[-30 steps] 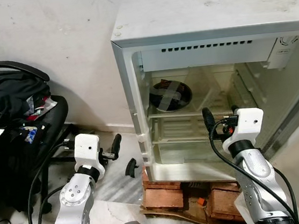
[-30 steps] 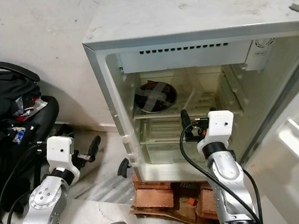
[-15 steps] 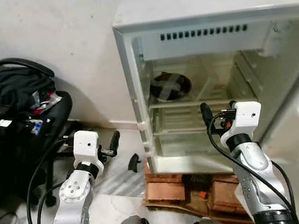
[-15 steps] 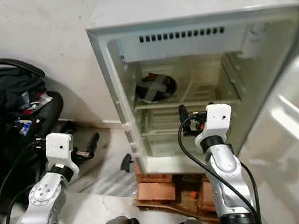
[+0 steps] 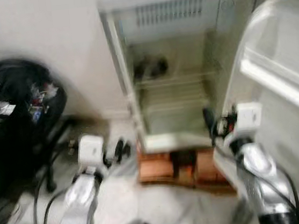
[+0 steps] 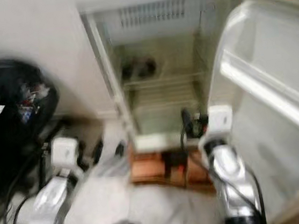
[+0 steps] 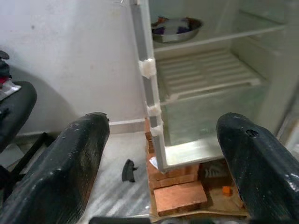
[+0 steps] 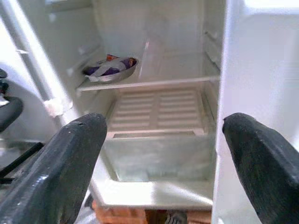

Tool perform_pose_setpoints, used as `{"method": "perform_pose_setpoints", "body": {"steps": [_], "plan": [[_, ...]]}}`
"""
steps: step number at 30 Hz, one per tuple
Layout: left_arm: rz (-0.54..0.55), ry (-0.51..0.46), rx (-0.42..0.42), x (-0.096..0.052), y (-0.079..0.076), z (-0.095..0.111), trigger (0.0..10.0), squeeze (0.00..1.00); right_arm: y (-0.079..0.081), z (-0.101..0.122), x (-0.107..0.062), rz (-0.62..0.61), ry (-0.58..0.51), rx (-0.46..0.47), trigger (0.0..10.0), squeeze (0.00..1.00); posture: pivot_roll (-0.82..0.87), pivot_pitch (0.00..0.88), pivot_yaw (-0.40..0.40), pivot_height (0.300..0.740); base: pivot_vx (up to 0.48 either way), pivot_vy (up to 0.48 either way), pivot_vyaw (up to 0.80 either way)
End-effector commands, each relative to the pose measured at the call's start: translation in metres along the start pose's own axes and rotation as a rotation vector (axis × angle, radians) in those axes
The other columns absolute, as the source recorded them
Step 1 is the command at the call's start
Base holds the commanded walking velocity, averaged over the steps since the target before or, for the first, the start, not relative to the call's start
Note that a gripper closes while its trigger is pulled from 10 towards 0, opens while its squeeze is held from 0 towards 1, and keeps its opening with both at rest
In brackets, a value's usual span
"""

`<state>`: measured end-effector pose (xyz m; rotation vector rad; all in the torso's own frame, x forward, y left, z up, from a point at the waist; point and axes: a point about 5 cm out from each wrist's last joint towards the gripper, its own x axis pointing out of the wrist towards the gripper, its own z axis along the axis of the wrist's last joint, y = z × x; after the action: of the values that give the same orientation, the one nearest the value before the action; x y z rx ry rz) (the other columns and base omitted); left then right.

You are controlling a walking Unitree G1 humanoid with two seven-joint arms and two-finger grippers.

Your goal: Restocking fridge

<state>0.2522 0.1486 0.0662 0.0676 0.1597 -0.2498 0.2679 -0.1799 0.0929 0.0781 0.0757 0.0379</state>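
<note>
Fridge (image 5: 172, 71) ahead, door (image 5: 280, 75) swung wide at its right. Bowl (image 8: 111, 67) on fridge's upper shelf: likely light, rigid, slick; take it by rim. Both grippers, left (image 7: 159, 158) and right (image 8: 159, 158), fingers apart, empty, before fridge.

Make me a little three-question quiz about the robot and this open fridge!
1. True or false: the fridge door is open.
2. What sits on the upper shelf? A) a metal bowl B) a milk carton C) a pile of eggs
3. Fill in: the fridge stands on a stack of ____.

Key:
1. True. The left end effector and right end effector both point at its open inside, holding nothing.
2. A. The bowl holds something purple and white.
3. Bricks.
</note>
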Motion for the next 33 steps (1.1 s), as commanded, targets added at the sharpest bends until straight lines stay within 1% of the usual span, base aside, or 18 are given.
{"method": "perform_pose_setpoints", "body": {"steps": [1, 3, 7, 12, 15, 18, 22, 24, 33], "plan": [[0.01, 0.0, 0.025, 0.0, 0.005, 0.002, 10.0, 0.0, 0.008, 0.002, 0.002, 0.049, 0.003, 0.028, 10.0, 0.0, -0.03, 0.0, 0.073, 0.74, -0.428, 0.0, 0.0], [0.008, 0.001, 0.028, 0.001, 0.005, 0.002, 10.0, 0.0, 0.011, 0.001, 0.002, 0.071, 0.011, 0.035, 10.0, 0.0, -0.03, 0.0, 0.073, 0.74, -0.424, 0.0, 0.0], [0.004, 0.007, 0.034, 0.001, 0.004, 0.001, 10.0, 0.0, 0.008, -0.001, 0.002, 0.039, 0.014, 0.043, 10.0, 0.0, -0.02, 0.0, 0.073, 0.74, -0.444, 0.0, 0.0], [0.002, 0.007, 0.04, 0.001, 0.004, 0.001, 10.0, 0.0, 0.012, 0.0, 0.002, 0.043, 0.006, 0.054, 10.0, 0.0, -0.02, 0.0, 0.072, 0.74, -0.387, 0.0, 0.0], [0.006, 0.007, 0.038, 0.002, 0.004, 0.001, 10.0, 0.0, 0.013, 0.001, 0.004, 0.038, -0.002, 0.053, 10.0, 0.0, -0.02, 0.0, 0.072, 0.74, 0.0, 0.0, 0.0], [-0.03, -0.004, 0.044, 0.003, 0.003, 0.002, 10.0, 0.0, 0.015, 0.005, 0.007, 0.035, -0.022, 0.051, 10.0, 0.0, -0.02, 0.0, 0.071, 0.74, 0.0, 0.0, 0.0], [-0.038, -0.001, 0.065, 0.003, 0.003, 0.002, 10.0, 0.0, 0.017, 0.007, 0.01, 0.043, -0.033, 0.045, 10.0, 0.0, -0.02, 0.0, 0.071, 0.74, 0.291, -0.313, 0.0], [-0.041, -0.001, 0.061, 0.004, 0.002, 0.001, 10.0, 0.0, 0.018, 0.008, 0.01, 0.044, -0.038, 0.045, 10.0, 0.0, -0.02, 0.0, 0.07, 0.74, 0.349, -0.328, 0.0], [-0.049, 0.01, 0.085, 0.005, 0.002, -0.001, 10.0, 0.0, 0.016, 0.011, 0.013, 0.033, -0.058, 0.04, 10.0, 0.0, -0.02, 0.0, 0.066, 0.74, 0.378, -0.291, 0.0]]}}
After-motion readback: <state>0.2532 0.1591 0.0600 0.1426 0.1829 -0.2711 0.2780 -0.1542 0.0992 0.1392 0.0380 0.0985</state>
